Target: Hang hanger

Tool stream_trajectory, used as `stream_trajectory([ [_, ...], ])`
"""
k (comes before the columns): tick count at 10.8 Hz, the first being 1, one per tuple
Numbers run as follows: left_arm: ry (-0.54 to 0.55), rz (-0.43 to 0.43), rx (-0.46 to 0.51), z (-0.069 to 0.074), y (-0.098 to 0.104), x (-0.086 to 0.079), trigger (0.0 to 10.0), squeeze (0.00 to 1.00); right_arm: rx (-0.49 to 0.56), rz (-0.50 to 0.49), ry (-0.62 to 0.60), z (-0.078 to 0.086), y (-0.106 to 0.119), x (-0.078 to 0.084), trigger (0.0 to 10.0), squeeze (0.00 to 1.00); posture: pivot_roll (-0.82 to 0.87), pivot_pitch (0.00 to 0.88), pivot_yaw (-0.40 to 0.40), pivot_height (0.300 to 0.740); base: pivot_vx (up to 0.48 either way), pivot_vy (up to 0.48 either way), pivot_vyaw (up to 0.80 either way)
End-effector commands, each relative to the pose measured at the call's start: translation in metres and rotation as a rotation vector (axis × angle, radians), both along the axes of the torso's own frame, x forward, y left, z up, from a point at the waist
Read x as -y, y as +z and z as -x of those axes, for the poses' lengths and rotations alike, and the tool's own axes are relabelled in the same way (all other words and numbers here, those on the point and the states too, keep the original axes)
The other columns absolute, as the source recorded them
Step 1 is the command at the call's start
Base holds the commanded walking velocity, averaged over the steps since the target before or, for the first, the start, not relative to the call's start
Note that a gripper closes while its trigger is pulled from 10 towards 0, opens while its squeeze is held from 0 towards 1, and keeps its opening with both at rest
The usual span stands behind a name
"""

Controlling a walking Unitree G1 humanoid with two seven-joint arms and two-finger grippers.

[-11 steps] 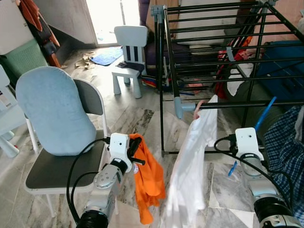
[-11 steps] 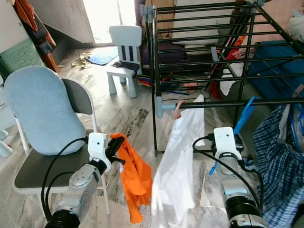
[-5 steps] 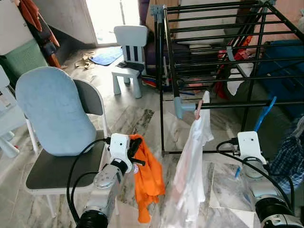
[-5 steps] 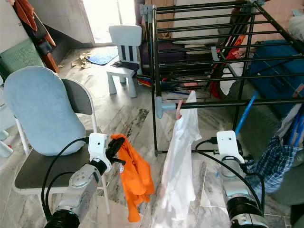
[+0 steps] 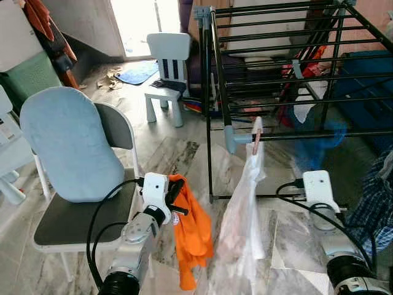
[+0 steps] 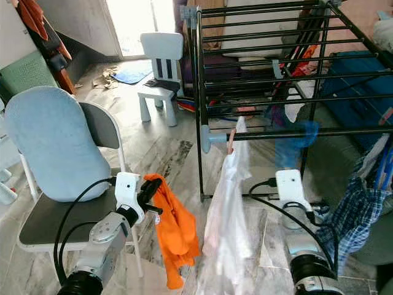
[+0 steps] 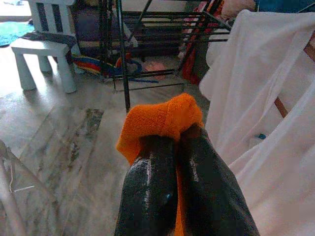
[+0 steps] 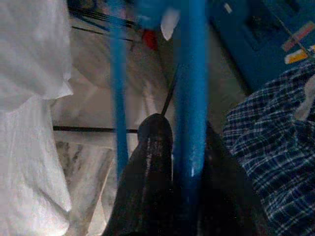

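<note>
An orange garment (image 5: 191, 233) sits between the black fingers (image 7: 147, 191) of the left gripper (image 7: 170, 142). A blue hanger (image 8: 192, 93) runs between the black fingers of the right gripper (image 8: 179, 132), beside a blue-and-white plaid shirt (image 8: 266, 147). A white shirt (image 5: 242, 227) hangs from the black drying rack (image 5: 215, 92), whose corner joint is grey-blue. The chair (image 5: 80, 218) has a pale blue cushion (image 5: 70, 144) and a dark grey seat. The small child's chair (image 5: 167, 67) is pale grey-white. The floor (image 5: 178, 153) is grey-veined marble.
</note>
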State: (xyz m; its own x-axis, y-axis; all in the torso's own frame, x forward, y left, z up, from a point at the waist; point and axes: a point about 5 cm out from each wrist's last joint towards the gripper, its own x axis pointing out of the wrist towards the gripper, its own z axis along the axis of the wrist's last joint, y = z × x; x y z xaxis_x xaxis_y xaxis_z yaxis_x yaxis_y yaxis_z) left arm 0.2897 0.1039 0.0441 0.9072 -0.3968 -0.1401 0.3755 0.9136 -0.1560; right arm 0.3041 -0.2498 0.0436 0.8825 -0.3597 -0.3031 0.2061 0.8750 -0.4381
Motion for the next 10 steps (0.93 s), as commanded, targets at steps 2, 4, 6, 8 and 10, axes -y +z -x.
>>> stream_trajectory([
  [2, -0.006, -0.011, 0.012, -0.0041, 0.0041, -0.0001, 10.0, 0.0, 0.013, -0.002, 0.033, -0.0026, 0.0014, -0.0077, 2.0, 0.0, -0.16, 0.0, 0.104, 0.74, 0.0, 0.0, 0.0],
  [4, -0.007, -0.012, 0.012, -0.0042, 0.0041, -0.0003, 10.0, 0.0, 0.007, 0.001, 0.031, -0.0015, 0.0001, -0.0067, 4.8, 0.0, -0.16, 0.0, 0.104, 0.74, 0.0, 0.0, 0.0],
  [6, -0.009, -0.013, 0.01, -0.0043, 0.0041, 0.0, 10.0, 0.0, 0.004, 0.004, 0.029, -0.0027, 0.0009, -0.0056, 10.0, 0.0, -0.16, 0.0, 0.106, 0.74, 0.0, 0.0, 0.0],
  [8, -0.012, -0.012, 0.01, -0.0043, 0.0044, 0.0014, 10.0, 0.0, 0.009, 0.025, 0.035, -0.0055, 0.0046, -0.0031, 10.0, 1.0, -0.16, 0.0, 0.107, 0.74, 0.0, 0.0, 0.0],
  [10, -0.015, -0.012, 0.007, -0.0039, 0.0034, 0.002, 10.0, 0.0, 0.011, 0.047, 0.045, -0.008, 0.0079, -0.0006, 10.0, 0.99, -0.16, 0.0, 0.107, 0.74, 0.0, 0.0, 0.0],
])
